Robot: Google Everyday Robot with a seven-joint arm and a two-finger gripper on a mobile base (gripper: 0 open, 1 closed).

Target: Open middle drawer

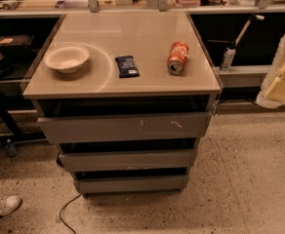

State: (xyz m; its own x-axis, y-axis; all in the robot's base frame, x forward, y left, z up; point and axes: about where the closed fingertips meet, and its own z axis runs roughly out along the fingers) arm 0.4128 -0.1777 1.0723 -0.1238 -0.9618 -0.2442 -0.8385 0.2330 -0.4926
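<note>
A grey cabinet stands in the middle of the camera view with three handleless drawer fronts stacked under a beige top (132, 33). The middle drawer (128, 159) is the wide, shallow grey front between the larger scuffed front (125, 127) above and the narrowest front (131, 184) below. A dark gap shows above it and its inside is hidden. My gripper (282, 74), cream and white, hangs at the right edge of the view. It is well to the right of the cabinet, above drawer height, and touches nothing.
On the cabinet top lie a white bowl (67, 58), a dark snack bar (127, 66) and an orange can (177, 57) on its side. Desks and dark shelves run behind. A cable (67, 208) and a shoe (3, 206) lie on the speckled floor at the lower left.
</note>
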